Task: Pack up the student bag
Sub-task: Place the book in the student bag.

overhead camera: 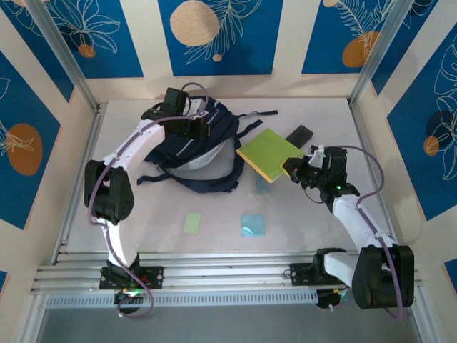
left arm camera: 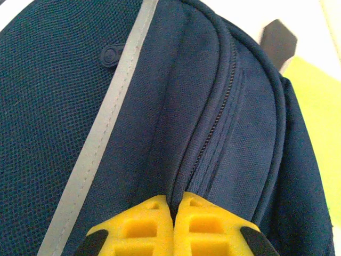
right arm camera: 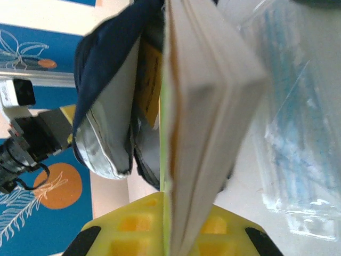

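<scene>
The student bag (overhead camera: 203, 153), dark navy with a grey stripe, lies at the back left of the table, its grey-lined mouth (right arm camera: 104, 122) gaping toward the front. My left gripper (overhead camera: 187, 128) sits on top of the bag. In the left wrist view, that gripper (left arm camera: 177, 201) is shut, pinching a fold of navy fabric beside the zipper (left arm camera: 213, 128). My right gripper (overhead camera: 296, 170) is shut on the corner of a lime-green notebook (overhead camera: 270, 153), held just right of the bag. In the right wrist view, the notebook (right arm camera: 208, 101) stands edge-on between the yellow fingers (right arm camera: 133, 224).
A black flat device (overhead camera: 300, 133) lies behind the notebook. A clear plastic packet (overhead camera: 263, 187) rests below it on the table, also seen in the right wrist view (right arm camera: 298, 138). A green note (overhead camera: 193, 222) and a blue note (overhead camera: 253, 225) lie near the front.
</scene>
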